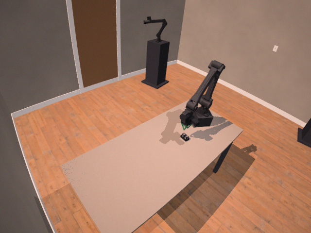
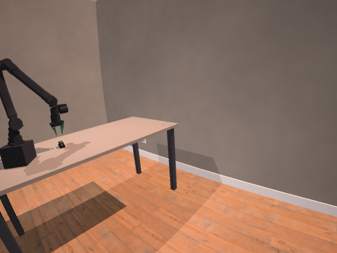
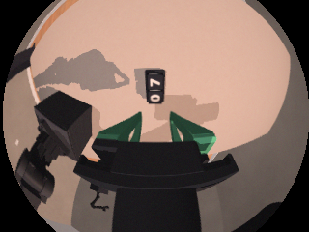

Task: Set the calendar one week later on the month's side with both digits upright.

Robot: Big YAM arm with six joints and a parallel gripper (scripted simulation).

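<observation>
Jaws (image 1: 186, 127) (image 2: 59, 134) part-open, gripping nothing, above calendar (image 1: 185, 137) (image 2: 61, 144) (image 3: 154, 86) on counter (image 1: 140, 170) (image 2: 108, 136) (image 3: 193, 48). Watch descent — off-centre fingertips may strike cube or tip tray. Narrow gap leaves you little clearance — widen if needed.

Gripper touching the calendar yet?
No, the green fingertips of the gripper hang above the calendar, with a visible gap.

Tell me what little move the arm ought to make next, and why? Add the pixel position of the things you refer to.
Probably lower the gripper (image 1: 186, 127) (image 2: 59, 134) (image 3: 155, 115) toward the small black calendar (image 1: 184, 137) (image 2: 61, 144) (image 3: 154, 86), keeping its fingers apart: they hang above the table (image 1: 140, 170) (image 2: 117, 133) (image 3: 208, 48) with nothing between them, and the calendar's digits show below, just beyond the fingertips in the wrist view.
</observation>
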